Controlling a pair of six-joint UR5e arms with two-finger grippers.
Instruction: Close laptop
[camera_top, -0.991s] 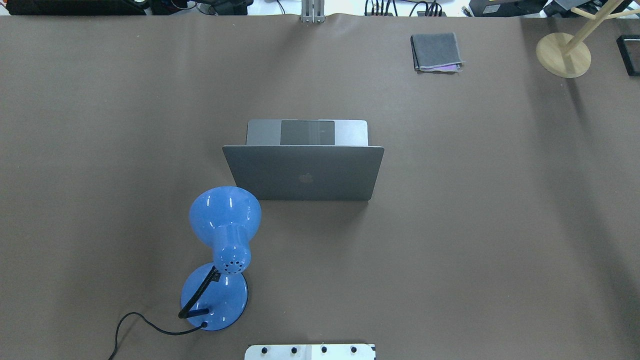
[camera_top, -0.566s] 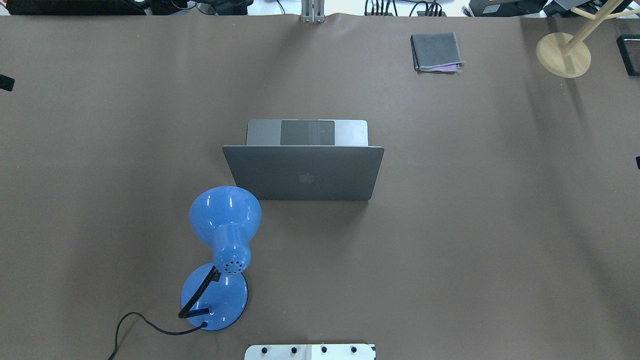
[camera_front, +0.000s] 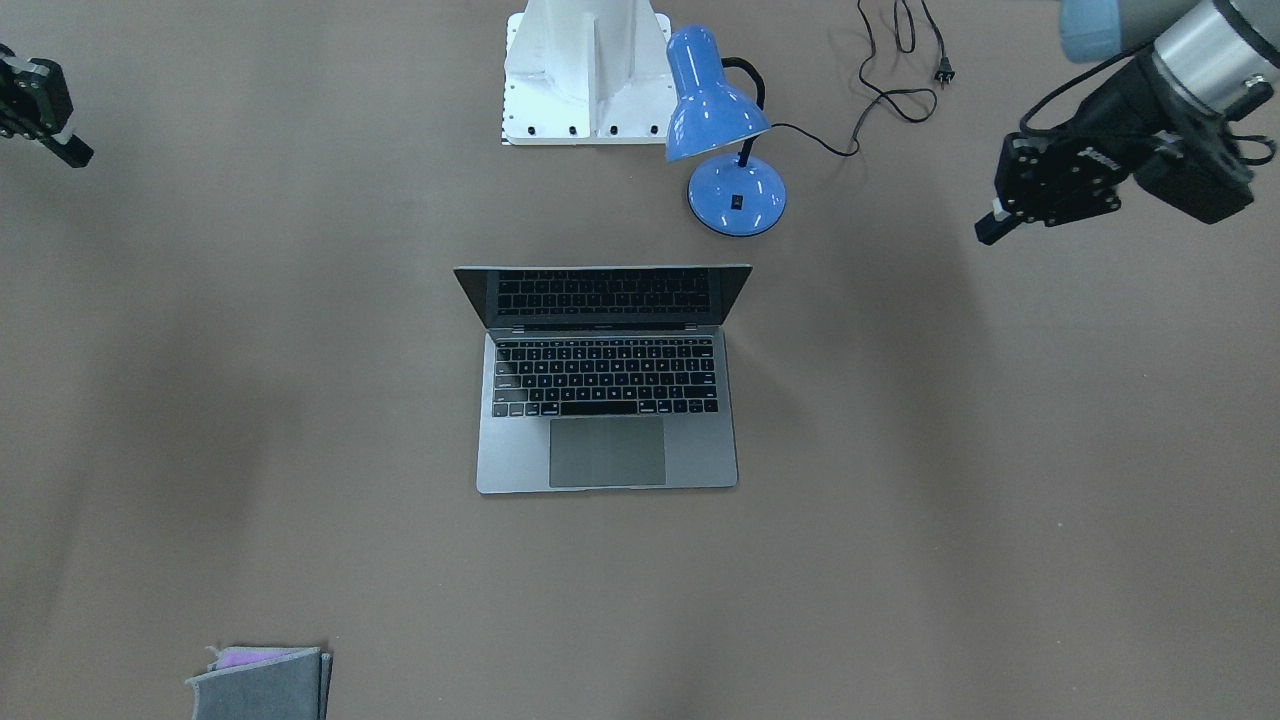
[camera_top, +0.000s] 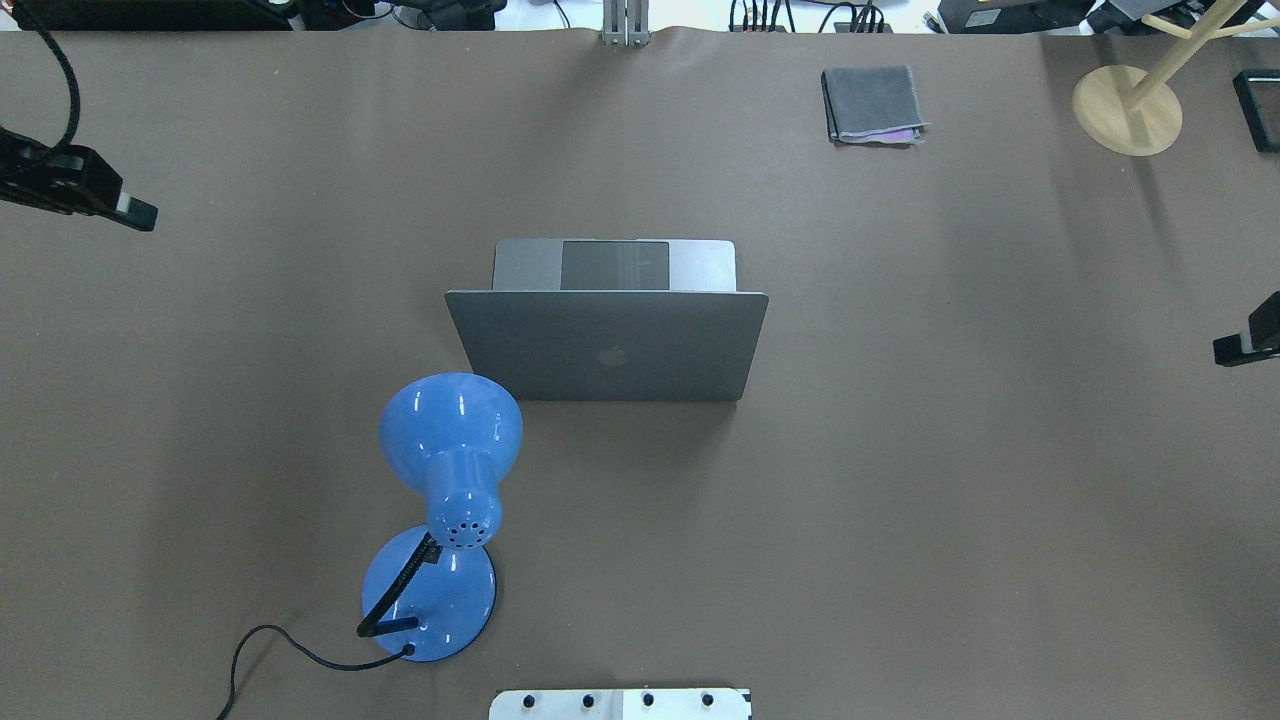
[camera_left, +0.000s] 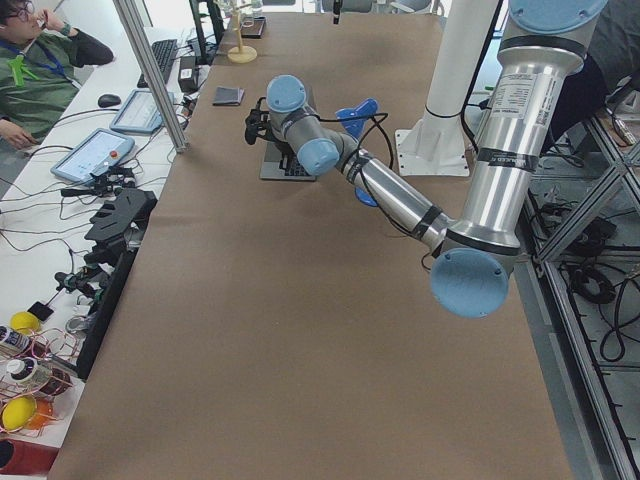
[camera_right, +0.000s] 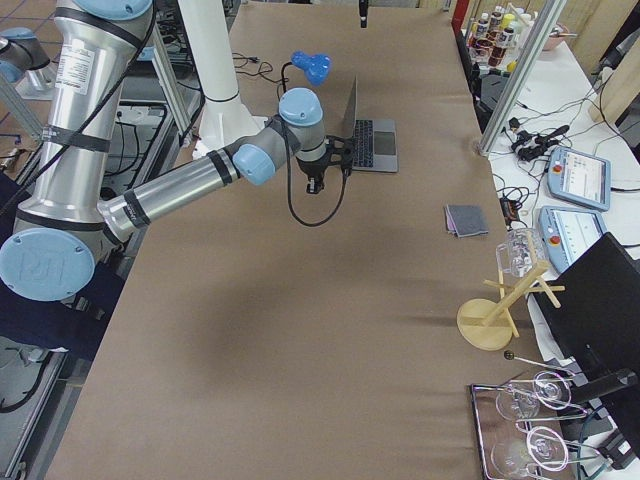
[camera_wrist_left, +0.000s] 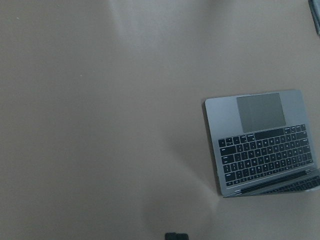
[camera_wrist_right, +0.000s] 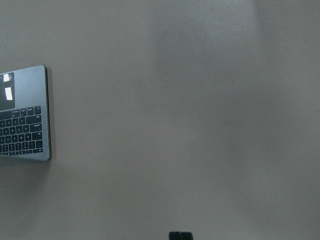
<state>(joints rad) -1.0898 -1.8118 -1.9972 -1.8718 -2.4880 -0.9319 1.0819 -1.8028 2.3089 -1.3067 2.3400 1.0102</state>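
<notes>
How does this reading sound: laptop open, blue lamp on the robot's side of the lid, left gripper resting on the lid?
The left gripper is not on the lid. The overhead view shows it out near the table's left edge, well clear of the laptop and touching nothing. The rest holds: the laptop is open, and the lamp stands on the robot's side of the lid.

Matt grey metal laptop (camera_top: 607, 345), glossy blue lamp (camera_top: 450, 430), matt brown table cover (camera_top: 900, 500), soft grey cloth (camera_top: 872, 103).

The near arm (camera_left: 385, 190) (the robot's left) reaches across the table (camera_left: 250, 330), its wrist hiding part of the laptop (camera_left: 272, 166). A blue lamp (camera_left: 357, 108) shows behind it.
</notes>
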